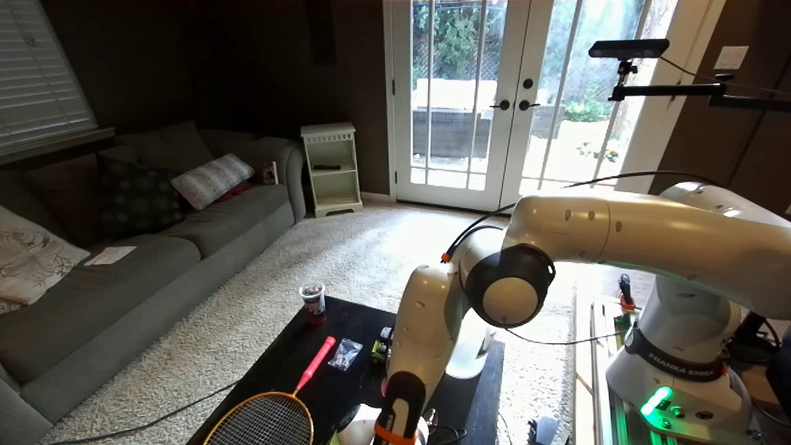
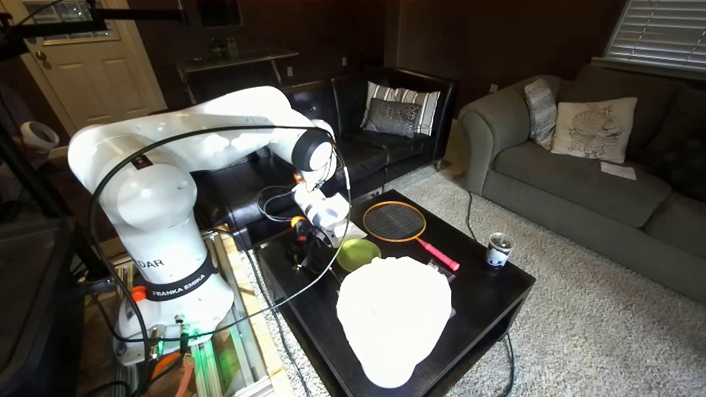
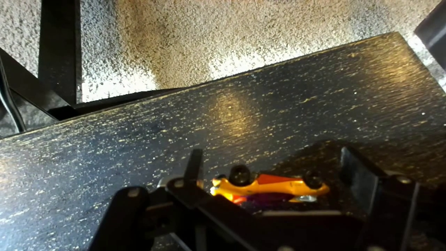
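Fingers (image 3: 361,179) stand wide apart, yellow toy car (image 3: 275,188) between them.

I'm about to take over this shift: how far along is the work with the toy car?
Looks done: in the wrist view, the open hand is lined up, a finger beyond each end of the yellow toy car. In hand: nothing gripped yet; a gap clearly shows at one end. Left, probably: closing on it and lifting it off the black table.
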You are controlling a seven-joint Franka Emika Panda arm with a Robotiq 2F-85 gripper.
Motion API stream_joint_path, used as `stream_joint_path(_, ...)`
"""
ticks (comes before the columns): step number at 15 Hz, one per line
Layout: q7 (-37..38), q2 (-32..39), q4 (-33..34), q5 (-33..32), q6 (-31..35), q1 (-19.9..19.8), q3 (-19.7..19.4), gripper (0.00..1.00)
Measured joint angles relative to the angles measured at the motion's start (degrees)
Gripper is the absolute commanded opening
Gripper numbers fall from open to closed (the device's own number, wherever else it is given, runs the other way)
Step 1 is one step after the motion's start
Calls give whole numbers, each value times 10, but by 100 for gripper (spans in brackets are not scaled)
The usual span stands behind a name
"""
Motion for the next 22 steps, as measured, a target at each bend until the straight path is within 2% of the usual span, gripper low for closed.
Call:
stream_joint_path(2,0,0,1,0,-4,0,0,86)
stream_joint_path(3,0,0,2,0,-7,0,0,89)
stream_joint_path(4,0,0,3,0,-10,0,0,96)
stream_joint_path(7,0,0,5,0,-18,0,0,100)
stream_joint_path(15,0,0,6,5,-16,4,1,100)
stream_joint_path(22,-1,0,5,7,28,13,-1,100)
